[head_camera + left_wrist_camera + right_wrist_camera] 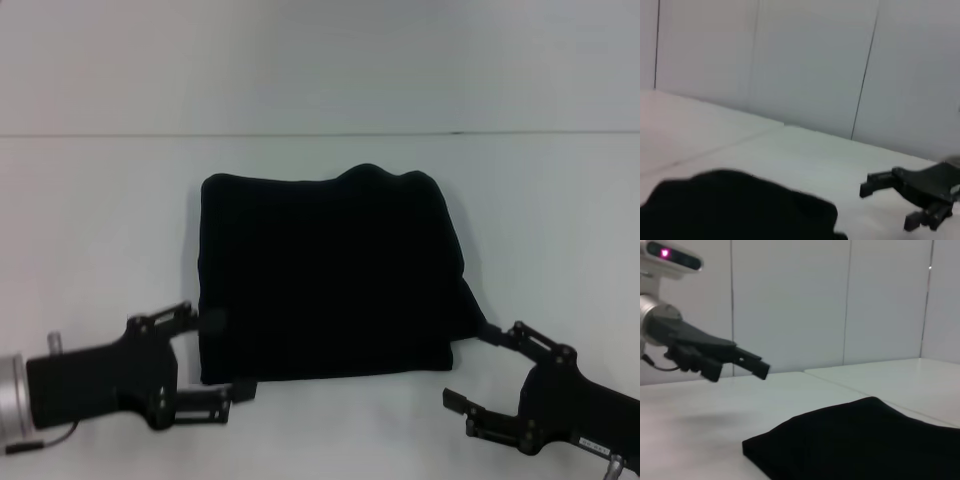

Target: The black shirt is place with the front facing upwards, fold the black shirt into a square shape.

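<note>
Shirt: the black shirt (325,280) lies folded into a near square in the middle of the white table (90,220).
Left claw: the left gripper (205,355) sits low by the shirt's near left corner, its fingers spread apart and holding nothing.
Right claw: the right gripper (478,370) sits by the near right corner, also spread apart and empty.
</note>
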Robot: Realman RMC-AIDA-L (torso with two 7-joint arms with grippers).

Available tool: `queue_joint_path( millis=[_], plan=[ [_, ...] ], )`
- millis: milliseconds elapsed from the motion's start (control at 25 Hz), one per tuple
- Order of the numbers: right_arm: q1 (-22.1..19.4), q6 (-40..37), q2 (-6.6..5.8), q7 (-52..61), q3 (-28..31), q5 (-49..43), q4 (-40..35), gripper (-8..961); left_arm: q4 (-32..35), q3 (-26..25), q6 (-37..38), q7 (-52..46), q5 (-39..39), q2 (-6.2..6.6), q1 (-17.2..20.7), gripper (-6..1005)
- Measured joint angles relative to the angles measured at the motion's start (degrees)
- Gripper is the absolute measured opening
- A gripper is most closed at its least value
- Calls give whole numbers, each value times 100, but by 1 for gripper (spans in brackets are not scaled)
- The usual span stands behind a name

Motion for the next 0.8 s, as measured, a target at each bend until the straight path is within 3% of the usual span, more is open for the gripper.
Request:
queue_joint_path(
  millis=[280, 800],
  plan=[
    [-61, 22, 10, 4, -38, -139, 101, 925, -44, -90, 51, 39, 289, -28, 508, 949],
    [42, 68, 27, 40, -91, -260, 141, 924, -113, -310, 131, 100, 304, -24, 730, 952]
  ],
)
